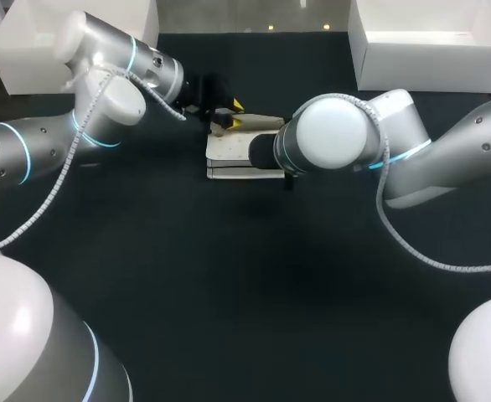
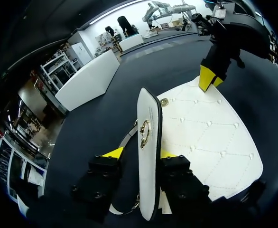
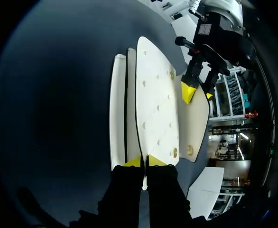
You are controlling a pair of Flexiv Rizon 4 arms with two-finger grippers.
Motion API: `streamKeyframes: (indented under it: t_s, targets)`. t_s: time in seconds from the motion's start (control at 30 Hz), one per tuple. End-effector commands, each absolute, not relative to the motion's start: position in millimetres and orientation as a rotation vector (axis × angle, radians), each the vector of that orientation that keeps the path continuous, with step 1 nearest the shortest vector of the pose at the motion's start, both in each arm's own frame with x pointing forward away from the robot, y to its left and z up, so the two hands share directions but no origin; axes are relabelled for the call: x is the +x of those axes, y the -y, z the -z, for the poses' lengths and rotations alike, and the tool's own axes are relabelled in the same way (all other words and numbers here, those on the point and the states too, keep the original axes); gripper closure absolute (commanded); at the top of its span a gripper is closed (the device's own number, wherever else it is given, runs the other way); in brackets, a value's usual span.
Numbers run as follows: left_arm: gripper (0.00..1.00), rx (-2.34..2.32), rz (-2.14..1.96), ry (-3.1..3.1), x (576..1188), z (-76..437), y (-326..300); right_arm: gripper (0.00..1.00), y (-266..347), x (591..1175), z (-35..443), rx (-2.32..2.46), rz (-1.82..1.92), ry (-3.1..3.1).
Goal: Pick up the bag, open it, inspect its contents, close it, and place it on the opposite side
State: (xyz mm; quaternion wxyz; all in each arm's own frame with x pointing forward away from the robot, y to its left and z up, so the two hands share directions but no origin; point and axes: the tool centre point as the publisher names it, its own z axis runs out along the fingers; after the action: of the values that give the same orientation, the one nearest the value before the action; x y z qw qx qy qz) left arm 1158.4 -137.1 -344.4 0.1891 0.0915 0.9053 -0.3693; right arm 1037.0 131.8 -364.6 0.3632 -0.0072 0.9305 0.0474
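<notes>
A white quilted bag (image 1: 229, 152) lies flat mid-table. Its flap (image 2: 148, 118), with a gold clasp (image 2: 143, 133), stands upright between the fingers of my left gripper (image 2: 141, 154). The flap rests against one finger, and a gap with a grey strap (image 2: 128, 137) shows at the other, so this gripper is open. In the head view my left gripper (image 1: 229, 113) sits at the bag's back edge. My right gripper (image 3: 145, 162) is shut on the thin edge of the bag's front panel (image 3: 155, 104), opposite the left gripper. The right arm's wrist hides it in the head view.
Two white boxes stand at the back of the table, one at the left (image 1: 69, 42) and one at the right (image 1: 430, 42). Dark table surface (image 1: 254, 276) lies in front of the bag.
</notes>
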Motion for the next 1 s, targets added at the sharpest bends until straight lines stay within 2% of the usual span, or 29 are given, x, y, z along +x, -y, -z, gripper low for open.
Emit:
streamKeyframes:
  t_s: [0.03, 0.13, 0.37, 0.47, 0.57, 0.63, 1.0]
  targets:
    - [0.64, 0.250, 1.042, -2.559, 1166.5, 348.4, 138.9, 1.00, -131.7, 1036.1, 366.2, -0.017, -0.123, -2.389]
    - [0.68, 0.236, 1.038, -2.567, 1168.6, 348.9, 138.4, 1.00, -131.7, 1036.1, 366.2, -0.017, -0.123, -2.389]
    - [0.71, 0.213, 1.030, -2.576, 1173.8, 349.0, 137.5, 1.00, -131.7, 1036.1, 366.2, -0.017, -0.123, -2.389]
    - [0.77, 0.206, 1.029, -2.575, 1174.4, 348.0, 136.8, 1.00, -131.7, 1036.1, 366.2, -0.017, -0.123, -2.389]
    - [0.85, 0.203, 1.029, -2.572, 1174.3, 347.4, 135.7, 1.00, -131.7, 1036.1, 366.2, -0.017, -0.123, -2.389]
    - [1.00, 0.199, 1.027, -2.572, 1174.4, 347.5, 134.7, 1.00, -131.7, 1036.1, 366.2, -0.017, -0.123, -2.389]
    - [1.00, 0.190, 1.060, -2.590, 1176.0, 342.9, 131.7, 1.00, -131.7, 1036.1, 366.2, -0.017, -0.123, -2.389]
